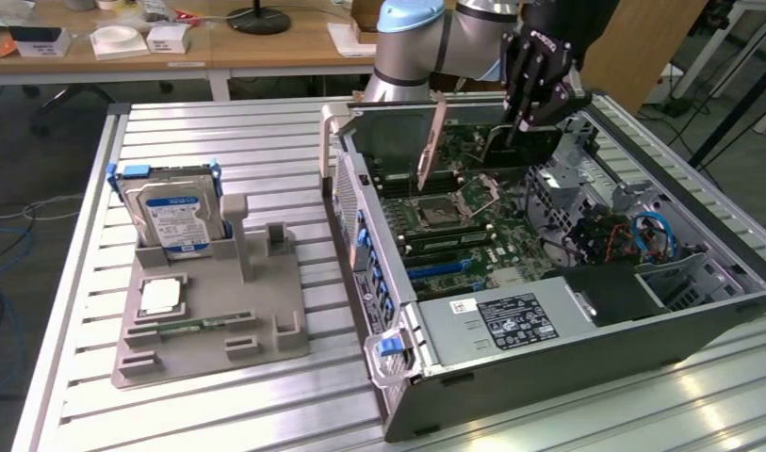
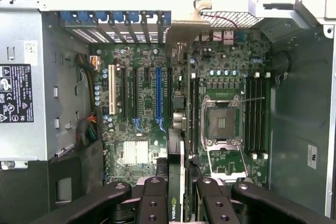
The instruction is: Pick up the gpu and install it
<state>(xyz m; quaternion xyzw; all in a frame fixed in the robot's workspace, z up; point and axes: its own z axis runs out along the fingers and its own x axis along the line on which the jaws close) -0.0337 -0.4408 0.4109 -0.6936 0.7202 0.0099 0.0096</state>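
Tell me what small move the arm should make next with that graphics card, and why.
Probably ease straight down a little. The hand grips the graphics card upright over the motherboard, its bracket at the rear openings of the case. I can't tell whether it's seated, so go gently.

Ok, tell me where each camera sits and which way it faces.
Exterior view: off the arm, high, looking down at the slatted table and open computer case; the arm and hand show over it.
Wrist view: on the wrist, looking straight into the case at the motherboard; the hand's fingers show, shut on the gpu.
Both show the case, motherboard, CPU socket, hand and gpu.
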